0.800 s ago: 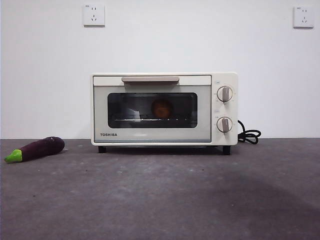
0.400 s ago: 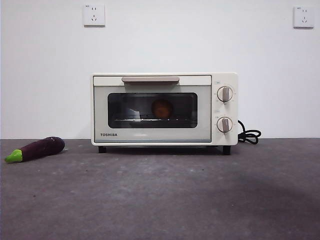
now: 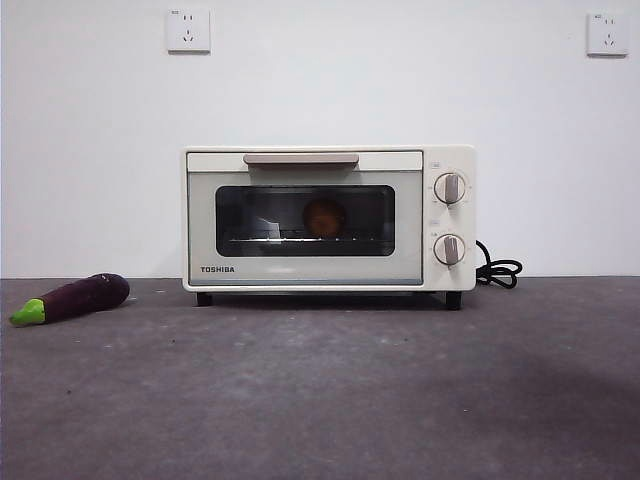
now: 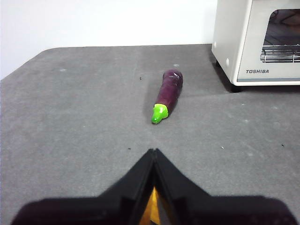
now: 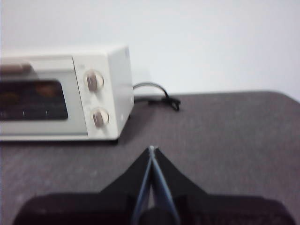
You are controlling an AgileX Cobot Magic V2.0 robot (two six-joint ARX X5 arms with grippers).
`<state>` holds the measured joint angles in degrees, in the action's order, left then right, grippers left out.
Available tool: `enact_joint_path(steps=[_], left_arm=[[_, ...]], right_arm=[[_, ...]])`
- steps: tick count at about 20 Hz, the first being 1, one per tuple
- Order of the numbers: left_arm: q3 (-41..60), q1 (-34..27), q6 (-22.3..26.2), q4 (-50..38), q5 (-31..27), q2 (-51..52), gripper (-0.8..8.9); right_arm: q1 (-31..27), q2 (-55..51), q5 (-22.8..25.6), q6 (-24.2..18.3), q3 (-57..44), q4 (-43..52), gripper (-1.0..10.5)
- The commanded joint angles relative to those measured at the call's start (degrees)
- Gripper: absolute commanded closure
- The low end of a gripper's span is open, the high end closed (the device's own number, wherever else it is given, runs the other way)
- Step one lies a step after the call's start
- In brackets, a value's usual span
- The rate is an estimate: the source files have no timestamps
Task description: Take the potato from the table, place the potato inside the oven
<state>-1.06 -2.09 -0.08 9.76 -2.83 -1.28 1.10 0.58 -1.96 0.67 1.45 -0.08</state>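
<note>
The cream-white oven [image 3: 328, 218] stands at the back of the dark grey table [image 3: 320, 390] with its door closed. Through the dark window the orange-brown potato [image 3: 323, 216] rests on the rack inside. No arm shows in the front view. In the left wrist view my left gripper [image 4: 153, 152] is shut and empty above the table, short of the eggplant [image 4: 168, 93], with the oven [image 4: 257, 42] off to one side. In the right wrist view my right gripper [image 5: 151, 150] is shut and empty, pulled back from the oven [image 5: 65, 91].
A purple eggplant [image 3: 72, 297] with a green stem lies on the table left of the oven. The oven's black cord [image 3: 497, 268] coils at its right side. Two wall sockets [image 3: 188, 30] sit high on the white wall.
The shadow on the right part of the table has faded. The oven, potato and eggplant have not moved.
</note>
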Motion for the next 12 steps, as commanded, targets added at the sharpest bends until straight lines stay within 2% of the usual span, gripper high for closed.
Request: enact_joint_path(steps=[1,5,12], left_arm=[[0.59,-0.11,-0.24,-0.44,0.07,-0.13,8.17],[0.59,-0.11,-0.24,-0.44,0.07,-0.24,8.17],[0.59,-0.11,-0.24,-0.42,0.07,-0.37,8.18]], right_arm=[[-0.04,-0.13,0.70,-0.98,-0.68,-3.61,9.5],[-0.04,-0.13,5.99,-0.70,-0.66,-7.48,9.5],[-0.04,-0.13,6.56,-0.68,-0.66,-10.19,9.5]])
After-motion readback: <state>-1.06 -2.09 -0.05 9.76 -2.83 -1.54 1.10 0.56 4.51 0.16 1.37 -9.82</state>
